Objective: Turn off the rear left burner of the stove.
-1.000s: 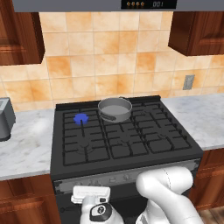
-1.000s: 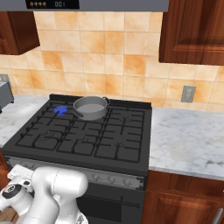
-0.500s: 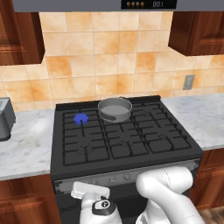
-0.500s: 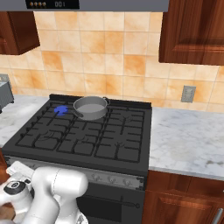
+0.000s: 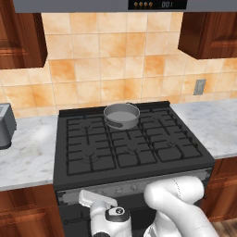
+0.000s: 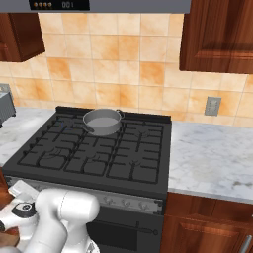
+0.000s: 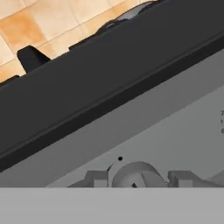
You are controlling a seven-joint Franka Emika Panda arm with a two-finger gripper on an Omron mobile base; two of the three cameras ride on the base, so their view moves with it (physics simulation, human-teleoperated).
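At the rear left of the wide black gas stove (image 5: 139, 172), the small dark round rear left burner (image 5: 86, 123) shows no flame, and the small grey round knob (image 7: 135, 175) on the silver front strip (image 5: 134, 186), rigid, smooth and best pinched across its sides, sits between jaws that seem slightly parted, gripping nothing.

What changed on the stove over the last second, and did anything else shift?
The blue flame at the rear left burner has gone out; its dark cap now sits unlit among the grate bars of the wide black gas range. The hand sits at a small round grey knob on the silver front strip. The round grey pot stayed at the back, and the white arm stayed low in front.
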